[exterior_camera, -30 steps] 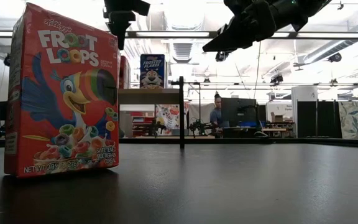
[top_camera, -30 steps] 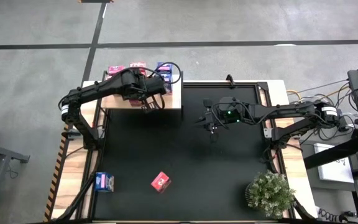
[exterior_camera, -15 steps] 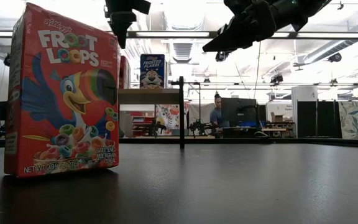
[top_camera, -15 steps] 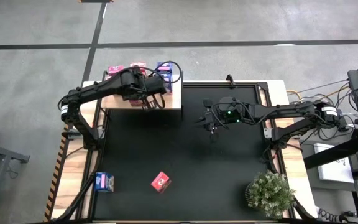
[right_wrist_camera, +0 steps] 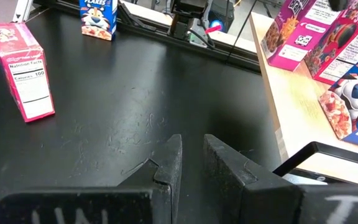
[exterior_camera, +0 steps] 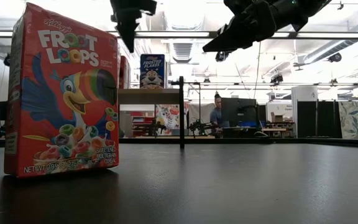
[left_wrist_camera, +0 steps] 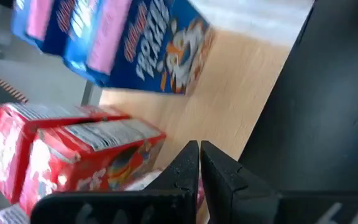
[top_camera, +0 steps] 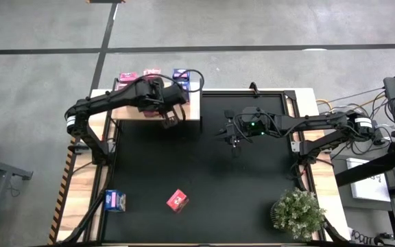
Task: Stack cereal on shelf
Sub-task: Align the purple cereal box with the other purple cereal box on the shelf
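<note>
The pale wooden shelf (top_camera: 139, 110) stands at the table's far left. Pink and blue cereal boxes (top_camera: 151, 74) stand along its far edge; they also show in the left wrist view (left_wrist_camera: 142, 43). A red-pink box (top_camera: 177, 200) and a blue box (top_camera: 115, 200) stand on the black mat near the front. My left gripper (top_camera: 172, 118) is shut and empty above the shelf's near right corner. My right gripper (top_camera: 233, 137) hovers over the mat's middle, fingers a narrow gap apart (right_wrist_camera: 192, 162), empty.
A potted plant (top_camera: 297, 211) stands at the near right corner. The red-pink box (exterior_camera: 61, 93) fills the low view's left. A black post (exterior_camera: 181, 112) stands by the shelf's right end. Bare black mat (top_camera: 252, 185) lies between the arms and the near boxes.
My left gripper has moved a little toward the table's right and near edge, from over the shelf's near part to its near right corner, and sunk slightly. It stays shut. The boxes have kept still.
</note>
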`<action>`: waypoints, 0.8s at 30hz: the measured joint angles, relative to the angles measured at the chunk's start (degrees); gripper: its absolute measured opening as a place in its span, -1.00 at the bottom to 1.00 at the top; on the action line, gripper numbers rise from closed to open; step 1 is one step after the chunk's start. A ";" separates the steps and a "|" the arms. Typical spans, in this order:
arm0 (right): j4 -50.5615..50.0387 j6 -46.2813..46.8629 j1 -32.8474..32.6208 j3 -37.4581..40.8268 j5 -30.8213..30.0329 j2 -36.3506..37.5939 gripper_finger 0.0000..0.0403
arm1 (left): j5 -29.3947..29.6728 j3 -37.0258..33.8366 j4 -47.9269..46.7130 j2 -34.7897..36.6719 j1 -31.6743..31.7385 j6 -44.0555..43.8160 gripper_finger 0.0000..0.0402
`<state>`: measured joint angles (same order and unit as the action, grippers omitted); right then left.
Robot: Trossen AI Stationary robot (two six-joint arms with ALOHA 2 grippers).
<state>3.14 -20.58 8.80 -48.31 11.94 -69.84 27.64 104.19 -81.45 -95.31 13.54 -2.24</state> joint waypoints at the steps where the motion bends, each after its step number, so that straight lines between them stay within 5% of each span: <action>1: 0.01 0.00 0.00 0.00 0.00 0.00 -0.71 | 0.31 -0.59 -0.46 0.07 0.00 -0.35 -1.00; 24: 0.04 0.00 -0.02 0.00 0.00 0.00 -0.71 | 6.48 -3.88 -6.12 0.92 0.24 -7.15 -1.00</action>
<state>3.18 -20.58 8.78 -48.31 11.94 -69.84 34.12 100.31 -87.57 -94.39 13.78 -9.39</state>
